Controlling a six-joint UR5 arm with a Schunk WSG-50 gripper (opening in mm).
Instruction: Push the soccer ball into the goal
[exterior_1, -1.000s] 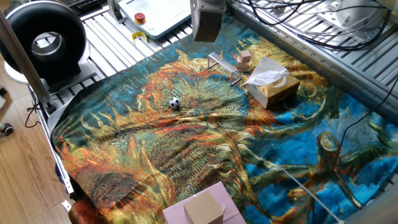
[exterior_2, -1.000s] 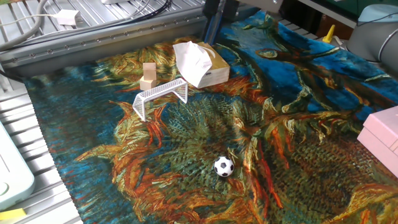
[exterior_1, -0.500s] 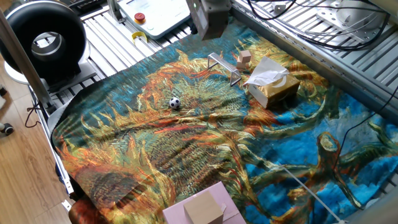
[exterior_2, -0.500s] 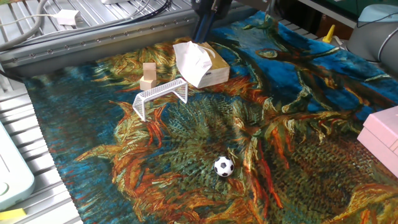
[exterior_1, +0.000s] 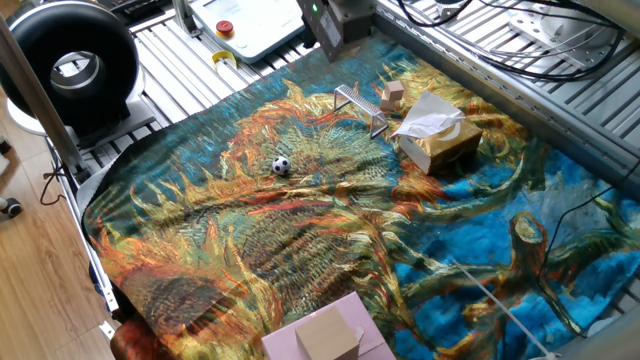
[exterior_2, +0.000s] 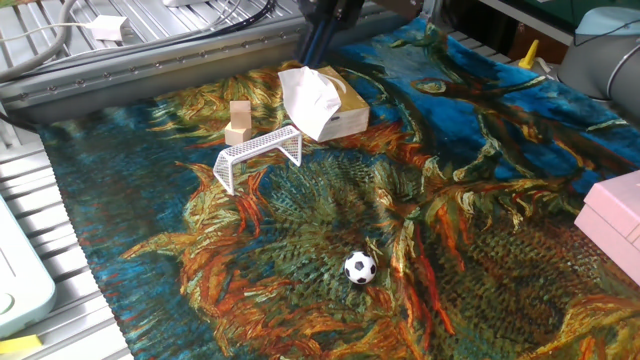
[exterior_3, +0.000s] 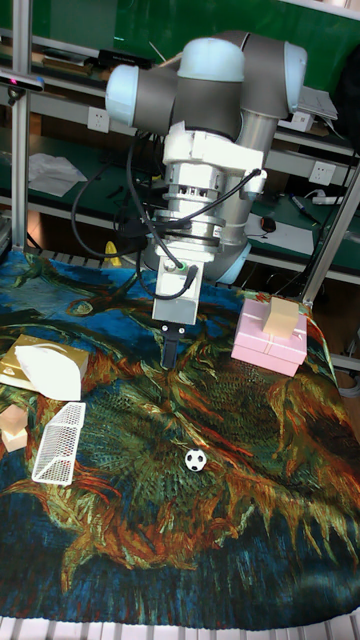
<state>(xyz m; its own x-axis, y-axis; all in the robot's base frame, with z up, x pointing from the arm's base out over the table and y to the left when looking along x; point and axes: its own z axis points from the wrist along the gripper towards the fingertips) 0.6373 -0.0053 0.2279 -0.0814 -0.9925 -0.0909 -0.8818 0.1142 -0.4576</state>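
The soccer ball, small and white with black patches, rests on the painted cloth. The goal, a small silver frame with netting, stands well apart from it, its mouth turned toward the ball. My gripper hangs above the cloth, behind the ball and off to one side, touching nothing. Its dark fingers are pressed together into one narrow tip and hold nothing. In the one fixed view the gripper's grey body and dark fingers show, at the top edge.
A tan tissue box and two small stacked wooden blocks stand close behind the goal. A pink box carrying a tan block sits near the cloth's edge. Metal rails border the cloth.
The gripper has mainly tilted, almost in place, and sits nearer the frame top. Ball and goal have not moved.
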